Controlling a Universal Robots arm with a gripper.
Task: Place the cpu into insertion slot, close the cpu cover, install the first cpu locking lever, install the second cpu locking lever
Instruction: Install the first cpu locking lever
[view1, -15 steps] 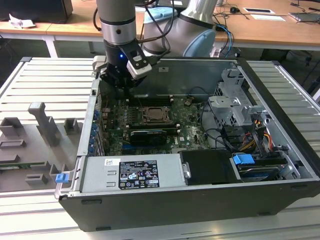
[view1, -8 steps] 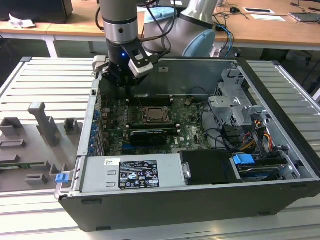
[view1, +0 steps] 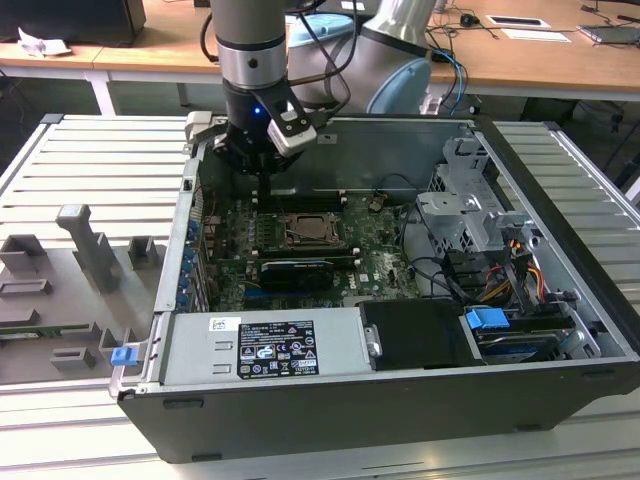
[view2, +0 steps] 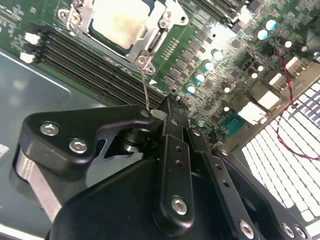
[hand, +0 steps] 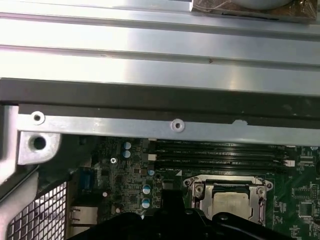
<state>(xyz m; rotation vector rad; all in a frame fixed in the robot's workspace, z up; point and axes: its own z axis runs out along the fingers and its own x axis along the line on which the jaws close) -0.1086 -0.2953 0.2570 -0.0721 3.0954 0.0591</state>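
The cpu (view2: 119, 20) shows its pale metal face inside the insertion slot (view1: 315, 232) on the green board. The cpu cover (view2: 150, 42) lies flat around it, framing the chip; in the first wrist view the cpu (hand: 232, 202) sits inside the same silvery frame. A thin wire locking lever (view2: 145, 87) runs from the socket's corner to my fingertips. My gripper (view2: 162, 111) is shut, with the lever's end pinched at its tip. In the exterior view the gripper (view1: 263, 195) hangs just off the socket toward the exterior view's left.
Long black memory slots (view2: 95, 70) run beside the socket. Capacitors (view2: 207, 65) and rear ports (view2: 252, 112) crowd the board near the fingers. The case wall (hand: 160, 125) rises close by. A drive cage (view1: 470, 210) and cables stand at the exterior view's right.
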